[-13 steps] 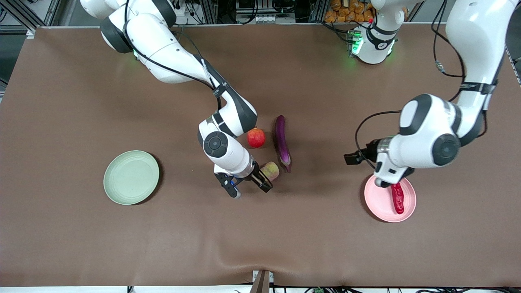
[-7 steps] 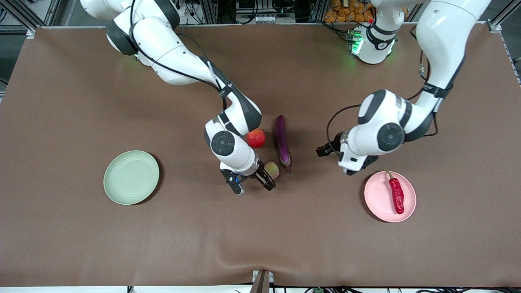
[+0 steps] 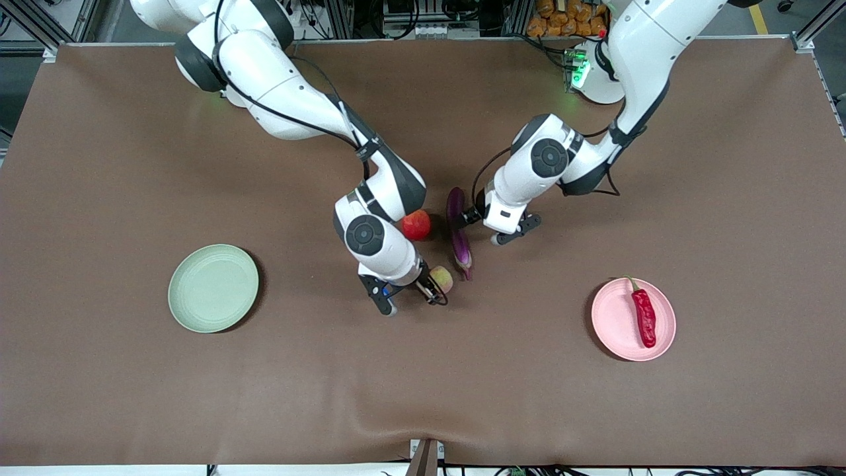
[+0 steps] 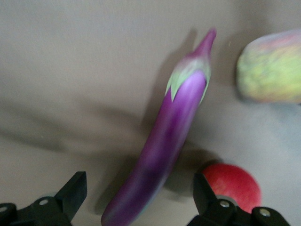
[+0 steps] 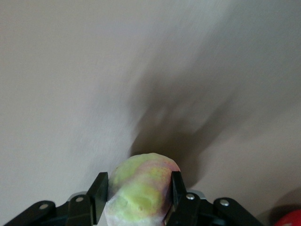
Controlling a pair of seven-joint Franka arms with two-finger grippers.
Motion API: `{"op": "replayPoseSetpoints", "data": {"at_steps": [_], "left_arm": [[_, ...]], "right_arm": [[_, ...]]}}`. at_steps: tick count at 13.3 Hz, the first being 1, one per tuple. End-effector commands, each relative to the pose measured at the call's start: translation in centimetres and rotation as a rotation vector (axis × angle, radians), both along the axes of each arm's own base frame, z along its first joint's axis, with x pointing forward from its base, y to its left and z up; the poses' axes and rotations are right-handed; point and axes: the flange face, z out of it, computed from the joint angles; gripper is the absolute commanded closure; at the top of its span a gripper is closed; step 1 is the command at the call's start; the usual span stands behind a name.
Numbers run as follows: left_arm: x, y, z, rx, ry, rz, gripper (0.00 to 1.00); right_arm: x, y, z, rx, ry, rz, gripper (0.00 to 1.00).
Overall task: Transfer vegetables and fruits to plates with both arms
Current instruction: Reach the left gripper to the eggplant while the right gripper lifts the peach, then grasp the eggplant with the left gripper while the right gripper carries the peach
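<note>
Right tool (image 5: 136, 195) clenched on yellow fruit (image 3: 441, 278) mid-surface, ready for lifting toward green plate (image 3: 213, 287); left tool (image 4: 136, 200) released over eggplant (image 3: 458, 233), needing descent.
</note>
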Motion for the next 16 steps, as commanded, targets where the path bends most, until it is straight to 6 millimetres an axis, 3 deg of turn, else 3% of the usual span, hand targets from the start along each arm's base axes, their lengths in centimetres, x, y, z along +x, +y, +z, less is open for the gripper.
{"op": "replayPoseSetpoints", "data": {"at_steps": [1,2,4,5,8,9,10,12,13,14,16], "left_arm": [[-1.1,-1.4,-0.7,-0.007,-0.019,-0.032,0.0],[-1.7,-2.4,-1.5,-0.012,-0.032,-0.065,0.0],[-0.6,-1.8,-2.7,-0.019,-0.052,-0.053,0.02],[-0.3,-2.1,-3.8,-0.025,-0.038,-0.054,0.09],[1.9,-1.1,-5.7,0.003,-0.07,-0.076,0.23],[2.6,-1.4,-5.8,-0.007,-0.072,-0.069,0.44],[2.9,-1.5,-5.8,-0.011,-0.069,-0.054,0.99],[3.2,-0.9,-5.6,-0.007,-0.055,-0.016,1.0],[3.6,-0.1,-5.2,0.002,-0.054,0.0,1.0],[4.2,0.7,-3.7,0.02,-0.061,0.005,1.0],[6.7,4.5,0.0,0.116,-0.04,0.013,1.0]], "right_arm": [[3.2,-5.7,4.1,0.014,0.062,0.05,1.0],[4.7,-8.6,5.6,0.036,0.076,0.051,1.0],[7.4,-14.7,7.6,0.096,0.088,0.098,1.0],[8.5,-18.4,8.5,0.103,0.085,0.144,1.0],[10.4,-29.9,8.1,0.123,0.1,0.352,1.0],[10.6,-32.8,7.9,0.125,0.101,0.392,1.0],[10.6,-35.4,7.8,0.115,0.111,0.433,1.0],[10.3,-40.9,9.6,0.024,0.096,0.631,1.0],[9.9,-43.6,9.4,0.036,0.11,0.718,1.0],[9.5,-46.5,9.7,0.061,0.118,0.755,1.0],[7.8,-49.2,9.0,0.066,0.157,0.839,1.0]]}}
